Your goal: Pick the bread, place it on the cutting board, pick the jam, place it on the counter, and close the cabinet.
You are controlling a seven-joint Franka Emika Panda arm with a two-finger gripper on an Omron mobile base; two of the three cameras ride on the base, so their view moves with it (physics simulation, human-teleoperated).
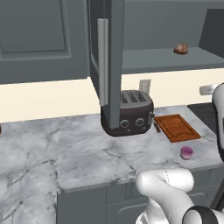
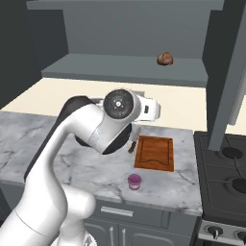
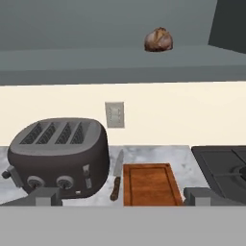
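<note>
The bread point(image 3: 158, 40), a mottled brown lump, rests on the shelf of the open cabinet point(image 1: 166, 62); it shows too as bread point(image 1: 181, 49) and bread point(image 2: 165, 59). The cabinet door point(image 1: 110, 65) swings out over the toaster. The reddish cutting board point(image 3: 151, 185) lies bare on the counter point(image 1: 87, 153) to the toaster's right. The pink jam point(image 1: 187, 152) stands on the counter near the front edge, in front of the board. My gripper point(image 3: 122, 197) is open and holds nothing, its fingertips point(image 3: 48, 196) wide apart. It hovers over the counter, facing the wall, well below the bread.
A dark four-slot toaster point(image 3: 60, 156) stands left of the board, with a knife point(image 3: 116, 180) between them. A black stove point(image 2: 228, 168) adjoins the counter on the right. A wall outlet point(image 3: 114, 114) sits above the knife. The open door point(image 2: 226, 81) hangs at head height.
</note>
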